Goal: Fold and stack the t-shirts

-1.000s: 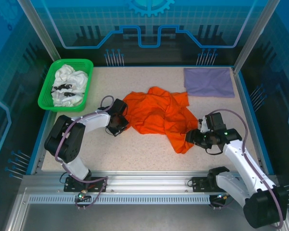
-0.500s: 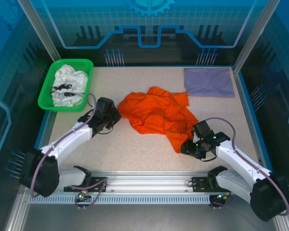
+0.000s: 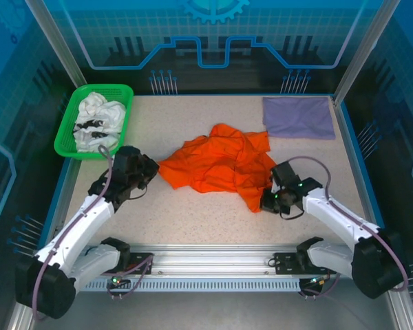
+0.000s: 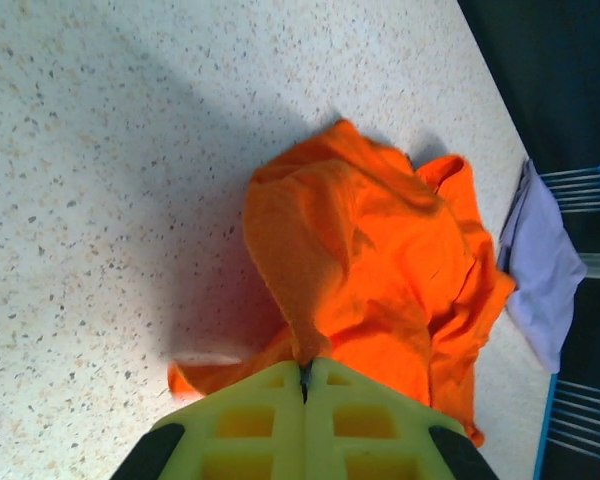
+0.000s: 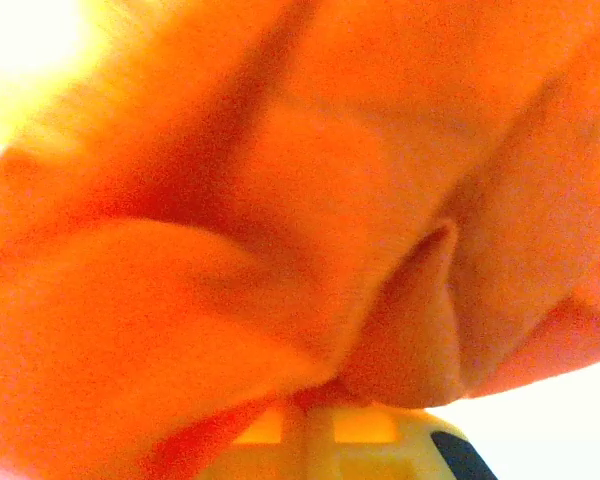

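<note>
A crumpled bright orange t-shirt (image 3: 220, 165) lies mid-table. My left gripper (image 3: 153, 170) is shut on its left edge, the cloth stretched out to the left; in the left wrist view the yellow jaws (image 4: 305, 375) pinch a fold of the orange t-shirt (image 4: 380, 260). My right gripper (image 3: 267, 201) is shut on the shirt's lower right corner, and orange cloth (image 5: 280, 200) crowds against its closed jaws (image 5: 308, 412). A folded lavender t-shirt (image 3: 298, 117) lies flat at the back right. White t-shirts with black print (image 3: 98, 121) sit bunched in the basket.
The green plastic basket (image 3: 67, 135) stands at the back left corner. Blue raised edges border the table left and right, and a metal rail (image 3: 206, 265) runs along the front by the arm bases.
My left gripper pulled the shirt's left edge out leftward and up. My right gripper moved onto the lower right corner and shut on it.
</note>
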`<state>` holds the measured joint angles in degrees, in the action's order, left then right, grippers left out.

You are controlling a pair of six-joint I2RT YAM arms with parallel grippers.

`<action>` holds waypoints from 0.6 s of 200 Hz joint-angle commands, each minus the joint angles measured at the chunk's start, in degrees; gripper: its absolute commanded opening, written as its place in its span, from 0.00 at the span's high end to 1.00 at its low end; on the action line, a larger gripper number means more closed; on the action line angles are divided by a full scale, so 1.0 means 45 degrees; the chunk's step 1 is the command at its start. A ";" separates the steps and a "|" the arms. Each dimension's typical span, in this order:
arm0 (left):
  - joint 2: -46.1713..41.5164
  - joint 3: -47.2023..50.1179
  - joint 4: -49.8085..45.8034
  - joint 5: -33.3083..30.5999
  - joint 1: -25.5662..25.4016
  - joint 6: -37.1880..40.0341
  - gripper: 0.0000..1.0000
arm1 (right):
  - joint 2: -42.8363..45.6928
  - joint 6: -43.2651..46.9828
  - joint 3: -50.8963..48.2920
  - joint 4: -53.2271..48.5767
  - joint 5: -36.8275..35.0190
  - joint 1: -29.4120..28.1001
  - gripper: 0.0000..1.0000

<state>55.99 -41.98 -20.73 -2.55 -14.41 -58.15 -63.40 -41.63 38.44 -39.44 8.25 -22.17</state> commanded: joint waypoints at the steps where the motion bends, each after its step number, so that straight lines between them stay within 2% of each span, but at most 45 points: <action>1: 0.0941 -0.2161 0.0290 0.1307 0.0590 0.0103 1.00 | 0.0187 0.1000 0.2510 -0.0719 0.0684 0.1225 1.00; 18: 0.2457 -0.4480 0.0352 0.1590 0.0771 0.0253 1.00 | -0.0826 0.1494 0.5017 -0.1147 0.1289 0.2463 1.00; 42: 0.5211 -0.8603 0.0186 0.2340 0.1351 0.0593 1.00 | -0.3343 0.1710 0.8843 -0.1122 0.2799 0.3916 1.00; 81: 0.9705 -1.6078 0.0284 0.5382 0.2649 0.0451 1.00 | -0.7618 0.1150 1.5874 -0.1459 0.4566 0.5228 1.00; 103: 1.1066 -1.9866 -0.0051 0.6591 0.3203 0.0682 1.00 | -0.8186 0.0965 1.8563 -0.1490 0.5036 0.5395 1.00; 120: 1.0963 -2.0837 -0.0098 0.7149 0.3450 0.1120 1.00 | -0.7525 0.1114 1.8907 -0.1118 0.5273 0.5463 1.00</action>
<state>107.33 -127.44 -20.80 21.12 -0.51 -56.38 -101.93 -36.60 117.82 -44.12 26.55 1.78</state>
